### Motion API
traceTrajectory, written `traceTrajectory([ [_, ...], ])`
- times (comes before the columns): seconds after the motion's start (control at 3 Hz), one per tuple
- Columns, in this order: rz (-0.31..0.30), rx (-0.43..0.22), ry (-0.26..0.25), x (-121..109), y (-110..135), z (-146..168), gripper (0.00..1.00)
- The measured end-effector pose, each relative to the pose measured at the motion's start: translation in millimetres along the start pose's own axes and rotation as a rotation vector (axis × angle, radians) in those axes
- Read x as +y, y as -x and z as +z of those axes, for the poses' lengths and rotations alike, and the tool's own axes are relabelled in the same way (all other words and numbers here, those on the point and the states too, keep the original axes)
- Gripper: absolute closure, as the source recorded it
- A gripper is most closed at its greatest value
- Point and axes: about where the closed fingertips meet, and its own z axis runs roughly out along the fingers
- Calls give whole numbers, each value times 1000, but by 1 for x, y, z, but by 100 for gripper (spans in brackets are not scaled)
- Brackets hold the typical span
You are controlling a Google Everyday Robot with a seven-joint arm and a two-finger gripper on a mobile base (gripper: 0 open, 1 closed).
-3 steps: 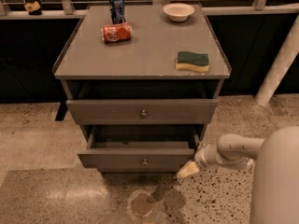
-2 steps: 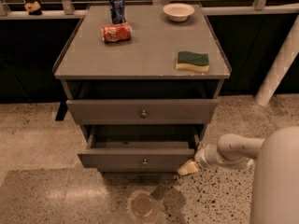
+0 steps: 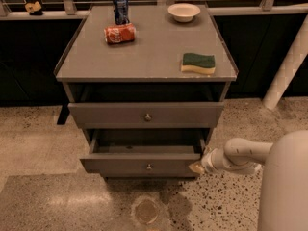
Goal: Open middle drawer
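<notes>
White arm (image 3: 248,153), lower-right tan end effector (image 3: 196,167)

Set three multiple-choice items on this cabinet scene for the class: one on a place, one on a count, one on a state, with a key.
1. Where is the gripper? A) beside the right front corner of the grey, flat-fronted, round-knobbed middle drawer; B) behind the cabinet; C) at its left side.
2. How many drink cans are on the grey cabinet top? A) one; B) two; C) four.
3. The middle drawer is: A) shut flush; B) pulled out; C) removed.
Key: 1A, it sits by that corner; 2B, one blue can, one red can; 3B, its inside shows.
</notes>
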Motion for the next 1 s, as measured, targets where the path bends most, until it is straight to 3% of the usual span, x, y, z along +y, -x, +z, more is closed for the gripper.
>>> traceTrajectory([
  [0.33, 0, 0, 0, 0, 0, 0, 78],
  [0.67, 0, 0, 0, 0, 0, 0, 75],
  [1.0, 0, 0, 0, 0, 0, 0, 52],
])
